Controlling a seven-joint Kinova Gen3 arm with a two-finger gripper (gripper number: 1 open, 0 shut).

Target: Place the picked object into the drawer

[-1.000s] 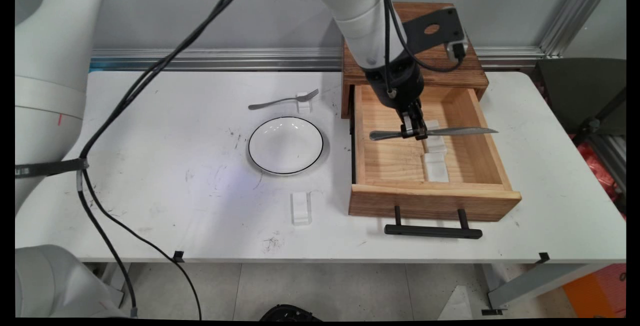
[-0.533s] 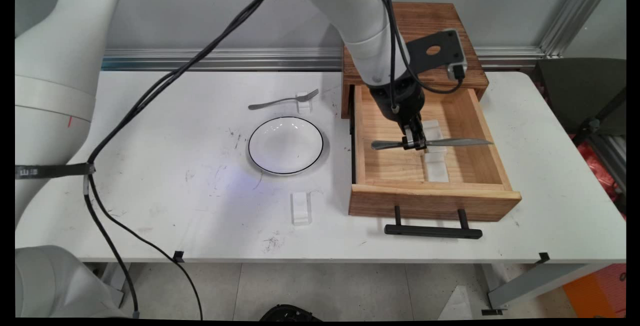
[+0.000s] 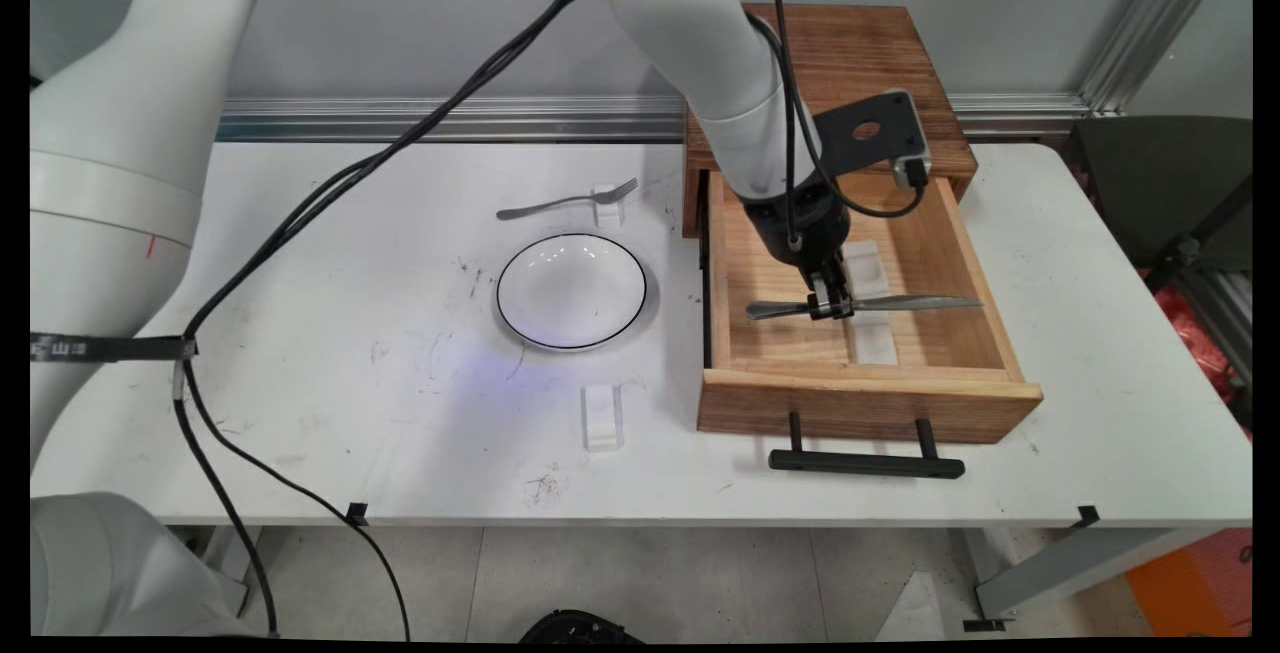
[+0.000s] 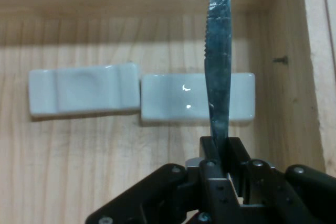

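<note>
— What have you got in your grip?

— My gripper point(image 3: 830, 308) is clamped on a table knife point(image 3: 905, 304). In the hand view the fingers point(image 4: 210, 153) pinch it from both sides, and the serrated blade point(image 4: 219, 51) runs straight up to the top edge of the frame.

— Where is that in the main view?

— Right of centre, inside the open wooden drawer point(image 3: 860, 395). The knife lies level across it, handle end toward the left, blade tip toward the drawer's right wall. I can't tell whether it touches anything below.

— What's beneath you?

— Two white rests point(image 4: 142, 95) on the drawer floor, end to end, just touching or nearly so. In the hand view the blade crosses over the right-hand one point(image 4: 173, 98); the other point(image 4: 84, 88) sits at the left of the frame.

— And around the drawer?

— It sticks out of a wooden cabinet point(image 3: 850, 48) at the upper right, black handle point(image 3: 866, 461) toward the bottom. To the left on the white table point(image 3: 330, 403) sits a white plate with a dark rim point(image 3: 571, 290); above it a fork point(image 3: 566, 201) lies with its head on a small white rest point(image 3: 606, 208). Another white rest point(image 3: 602, 416) sits below the plate.
</note>
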